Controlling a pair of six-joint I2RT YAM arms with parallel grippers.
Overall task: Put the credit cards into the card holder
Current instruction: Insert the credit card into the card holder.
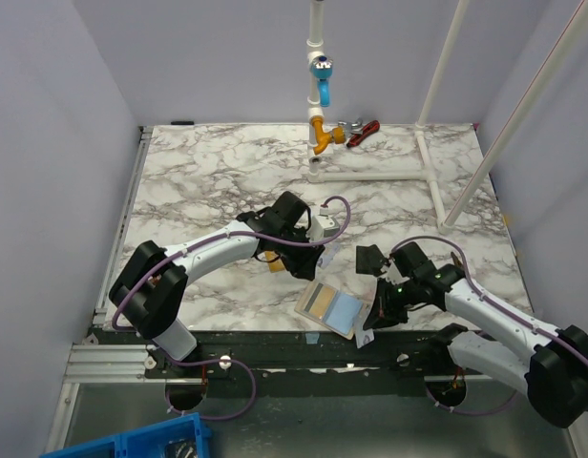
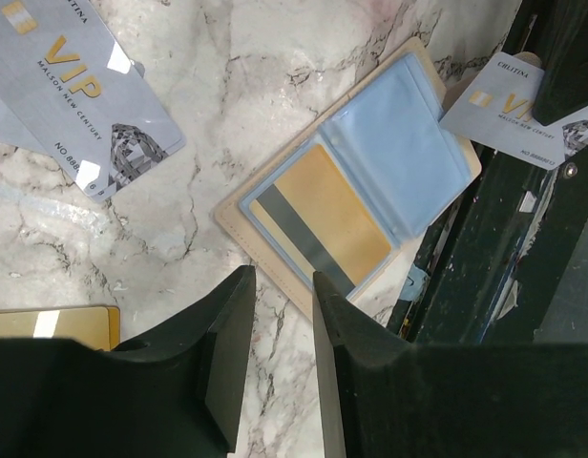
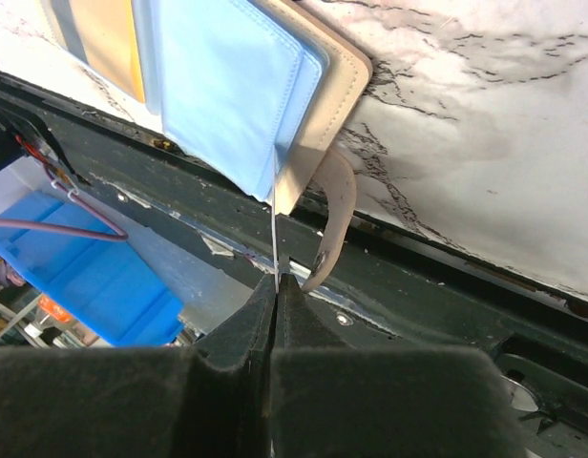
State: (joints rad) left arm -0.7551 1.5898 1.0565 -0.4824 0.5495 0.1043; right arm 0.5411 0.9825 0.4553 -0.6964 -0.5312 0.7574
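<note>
The open card holder [image 1: 330,307] lay at the near edge of the worktop [image 1: 227,181], lower centre, a gold card [image 2: 323,215] inside. The right claw [image 3: 277,279] pinched a silver card [image 2: 504,107]; the left claw [image 2: 283,286] hung spread near the holder.

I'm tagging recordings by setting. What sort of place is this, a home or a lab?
Probably a lab test cell, not a home: plain walls box in a marble-patterned tabletop, a white pipe frame stands on it, and a blue bin sits below.
</note>
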